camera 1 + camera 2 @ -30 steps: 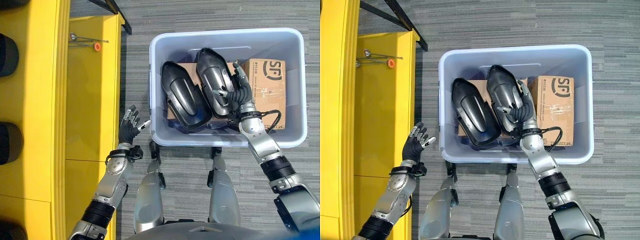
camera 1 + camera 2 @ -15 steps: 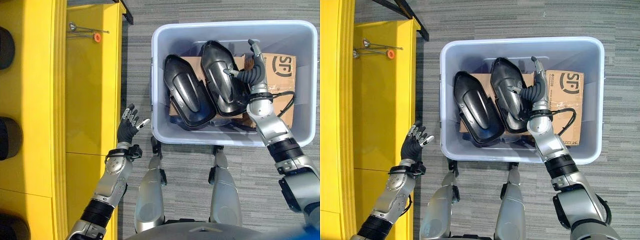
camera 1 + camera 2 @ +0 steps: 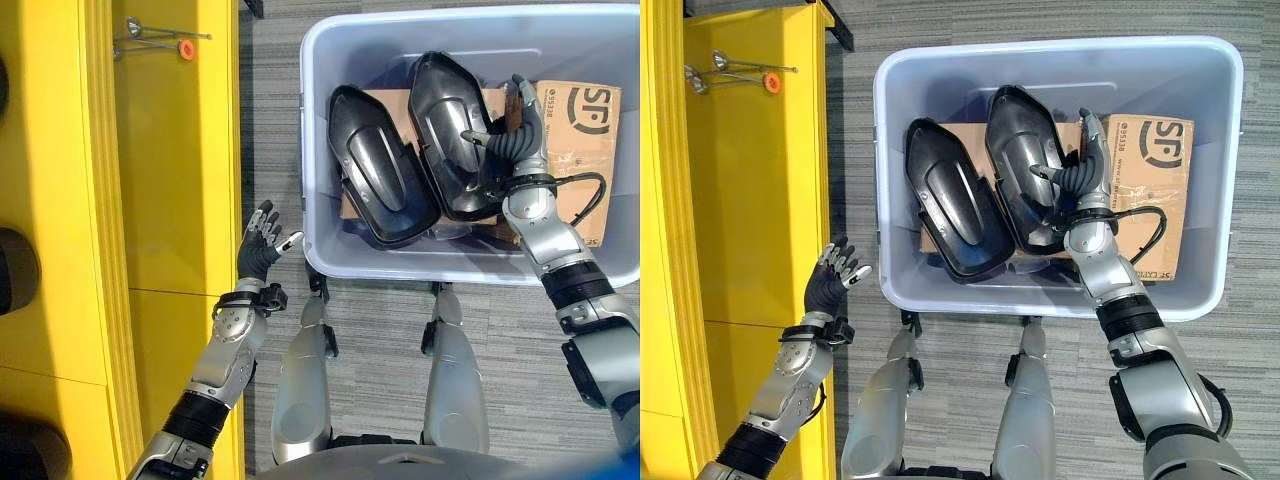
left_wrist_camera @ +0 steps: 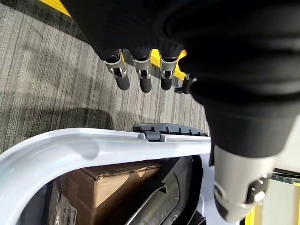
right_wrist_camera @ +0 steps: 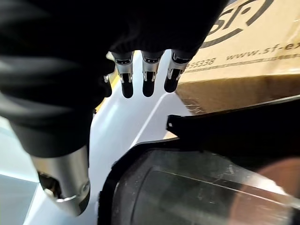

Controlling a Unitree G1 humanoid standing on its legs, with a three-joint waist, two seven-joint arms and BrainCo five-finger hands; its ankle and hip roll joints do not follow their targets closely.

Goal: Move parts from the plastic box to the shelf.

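- Since a second ago, my right hand (image 3: 518, 135) has shifted from on top of the right part (image 3: 452, 135) to its right edge, between it and the carton (image 3: 580, 120); the view has shifted too.
- Fingers straight and relaxed, thumb reaching over the part's rim; nothing gripped.
- Part lies just to this hand's left, long axis running away from me, beside a second part (image 3: 378, 180), both in the box (image 3: 312, 120).
- Left hand (image 3: 262, 250) hangs loose outside the box, near the yellow shelf (image 3: 170, 180); the right is nearer.
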